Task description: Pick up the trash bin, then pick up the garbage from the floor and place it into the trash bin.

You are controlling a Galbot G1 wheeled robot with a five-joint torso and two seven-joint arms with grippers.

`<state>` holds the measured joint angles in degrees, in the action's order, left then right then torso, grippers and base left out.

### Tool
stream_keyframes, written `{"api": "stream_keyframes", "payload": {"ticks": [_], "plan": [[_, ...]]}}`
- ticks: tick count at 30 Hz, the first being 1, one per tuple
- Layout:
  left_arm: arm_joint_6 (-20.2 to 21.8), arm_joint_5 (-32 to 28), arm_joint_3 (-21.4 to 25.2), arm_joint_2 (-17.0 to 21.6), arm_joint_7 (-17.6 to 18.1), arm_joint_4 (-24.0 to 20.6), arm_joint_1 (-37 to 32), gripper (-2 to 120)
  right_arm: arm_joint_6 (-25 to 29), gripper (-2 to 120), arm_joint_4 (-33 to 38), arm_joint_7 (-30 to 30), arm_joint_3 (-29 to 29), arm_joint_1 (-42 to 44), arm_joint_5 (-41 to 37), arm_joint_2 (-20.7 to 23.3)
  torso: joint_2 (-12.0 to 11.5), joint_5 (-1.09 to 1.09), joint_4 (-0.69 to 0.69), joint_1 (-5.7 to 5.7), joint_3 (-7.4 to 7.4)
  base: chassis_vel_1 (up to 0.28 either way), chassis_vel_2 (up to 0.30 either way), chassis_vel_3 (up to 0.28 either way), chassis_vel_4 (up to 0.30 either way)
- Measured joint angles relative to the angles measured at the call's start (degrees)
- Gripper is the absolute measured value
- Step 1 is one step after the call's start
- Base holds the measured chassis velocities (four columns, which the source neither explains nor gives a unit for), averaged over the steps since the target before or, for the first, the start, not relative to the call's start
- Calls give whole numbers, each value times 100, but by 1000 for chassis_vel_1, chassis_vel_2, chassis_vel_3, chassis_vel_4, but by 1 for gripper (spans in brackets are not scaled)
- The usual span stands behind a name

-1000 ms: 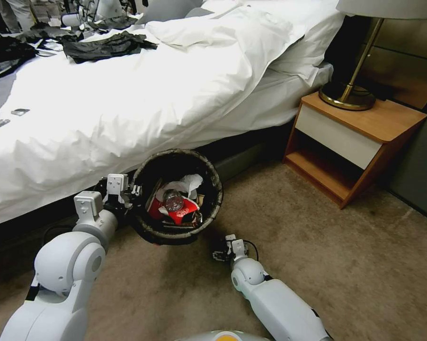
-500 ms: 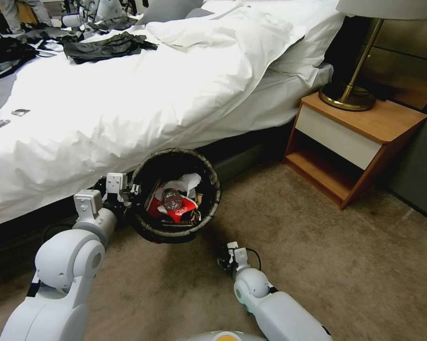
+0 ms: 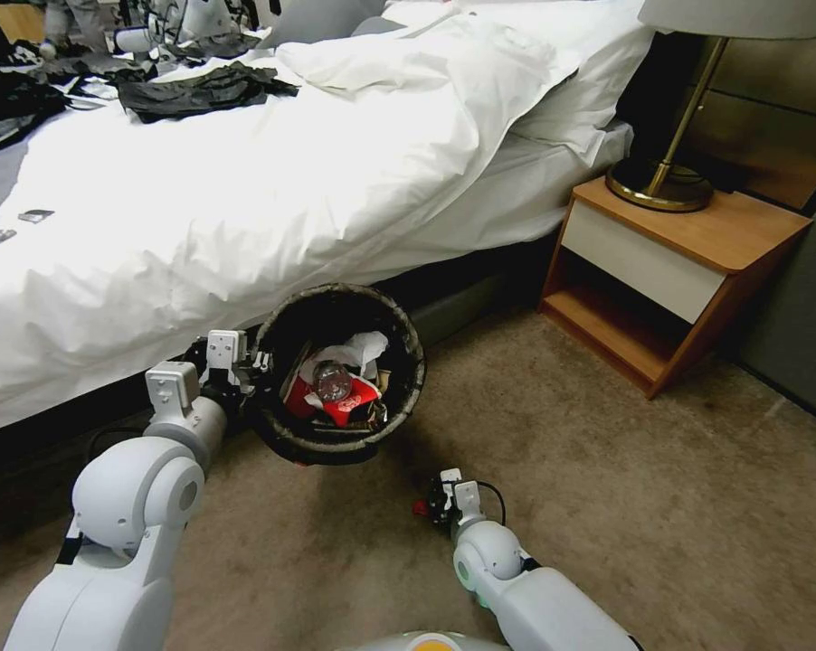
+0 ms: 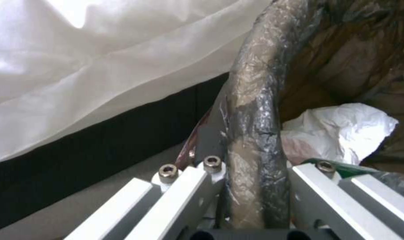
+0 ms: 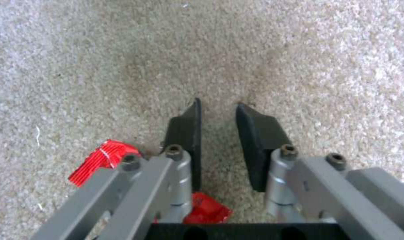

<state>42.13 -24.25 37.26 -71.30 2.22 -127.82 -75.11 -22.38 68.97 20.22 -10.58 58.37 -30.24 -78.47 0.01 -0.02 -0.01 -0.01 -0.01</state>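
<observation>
Bin: the small round plastic trash bin with its dark brown-black bag liner [image 3: 339,372] hangs off the beige short-pile carpet floor [image 3: 607,506], just in front of the white-sheeted bed [image 3: 245,208], so the first step looks done.
Left gripper: the left gripper [image 3: 245,375] is clamped on the bin's near rim, at the side away from the wooden nightstand [image 3: 688,262].
Inside the bin: a red-and-white crumpled wrapper [image 3: 346,402], white tissue [image 3: 358,348] and a clear plastic bottle [image 3: 332,383] already lie in it, so most litter seems collected.
Left over: a small red crumpled wrapper [image 5: 102,160] lies on the carpet, near the bin on its side away from the bed.
Right gripper: the right gripper [image 3: 437,499] is low over the carpet beside that wrapper, jaws parted and holding nothing.
Left wrist view: it shows the liner-wrapped rim [image 4: 257,133] pinched between the white fingers [image 4: 184,196], which the head view also shows.
Right wrist view: the black pads [image 5: 188,133] stand apart over bare carpet, the wrapper to one side and partly beneath the linkage.
</observation>
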Motion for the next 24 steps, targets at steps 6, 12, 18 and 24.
{"api": "stream_keyframes", "payload": {"ticks": [6, 12, 18, 24], "plan": [[0, 3, -10, -14, -11, 0, -10, 1, 2, 3, -29, 4, 35, -5, 2, -13, 0, 0, 0, 0, 0, 0, 0, 0, 0], [0, 6, -4, -1, -12, -4, -42, 1, -38, 0, 80, 2, 25, 5, 24, 37, 0, 5, 3, 0, 1, 0, 0, 0, 0], [0, 11, -6, -17, -13, -6, -50, 1, -120, 14, 253, 33, -44, 18, -13, 125, -1, 8, 4, 0, 2, 0, 0, 0, 0], [0, 15, -25, -19, -18, -18, -38, 1, -128, 36, 339, 64, -55, 23, -58, 183, -1, 7, 2, 1, 2, 0, 0, 0, 0]]}}
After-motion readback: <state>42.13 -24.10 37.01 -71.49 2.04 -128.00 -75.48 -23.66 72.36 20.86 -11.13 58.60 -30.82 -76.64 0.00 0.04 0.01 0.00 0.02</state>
